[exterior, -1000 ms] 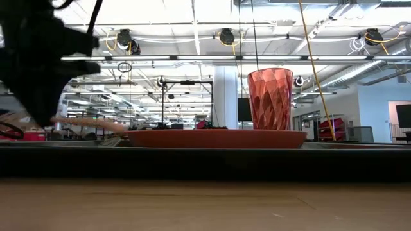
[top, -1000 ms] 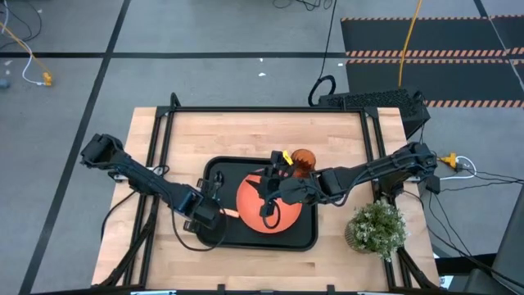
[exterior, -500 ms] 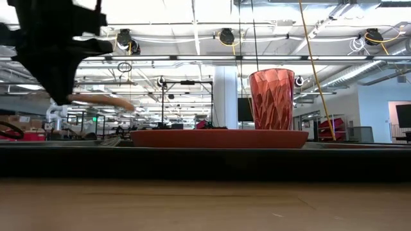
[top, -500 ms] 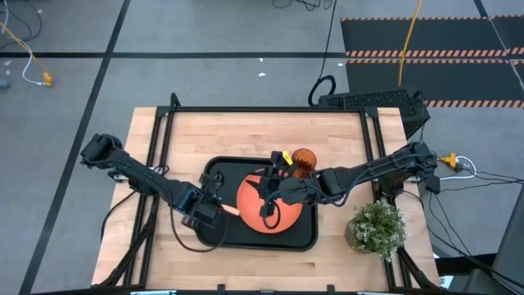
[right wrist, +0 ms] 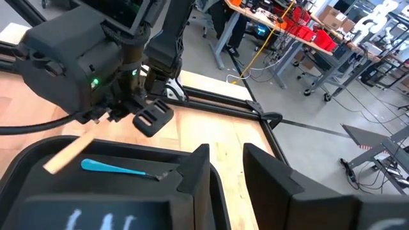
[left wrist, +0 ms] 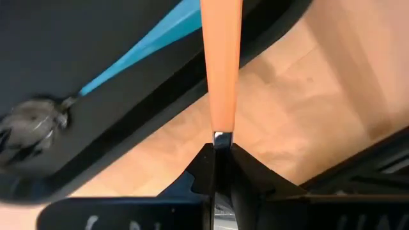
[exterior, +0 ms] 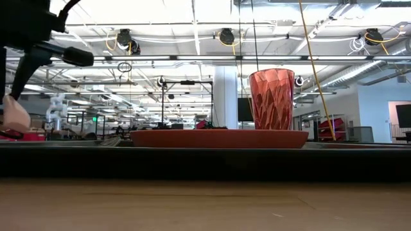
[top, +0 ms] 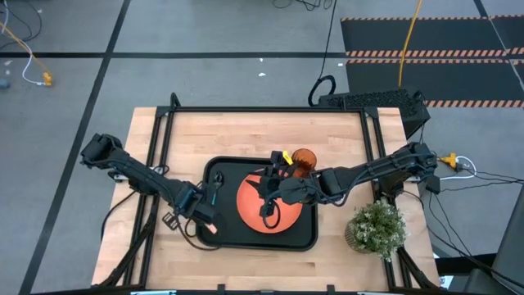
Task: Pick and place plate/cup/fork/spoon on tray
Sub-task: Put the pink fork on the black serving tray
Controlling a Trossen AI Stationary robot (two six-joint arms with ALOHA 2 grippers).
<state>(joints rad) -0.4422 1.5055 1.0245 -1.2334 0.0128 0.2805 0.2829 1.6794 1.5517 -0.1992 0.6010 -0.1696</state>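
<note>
Fork in hand, last item heading for the tray

Tableware is nearly all in place. The tray [top: 307,233] sits near the middle of the worktop [top: 246,131], with the plate [top: 254,209] lying flat inside it and the cup [top: 304,156] standing upright at the tray's far edge, just beside the plate. In the low view the cup [exterior: 270,98] rises behind the plate [exterior: 218,138]. The spoon [right wrist: 121,168] lies on the tray floor near its left end, blue handle plain in both wrist views.

The left tool [top: 203,215] hovers over the tray's left end, fingers pinched tight on the neck of the fork [left wrist: 220,70]; its tan handle sticks out ahead of the fingertips in the left wrist view, above the tray rim and the bare wood. The right wrist view shows that handle slanting over the tray just beside the spoon. The tines themselves are hidden by the fingers.

The right tool [top: 268,209] waits above the plate, its two fingers spread apart and holding nothing.

My reading is that the step in hand is the placing of the fork, the final piece. The next move seems to call for bringing the fork fully inside the rim, lowering it until it lies on the tray floor clear of the spoon and plate, then letting go. A release too near the rim could leave it propped or sliding off.
</note>
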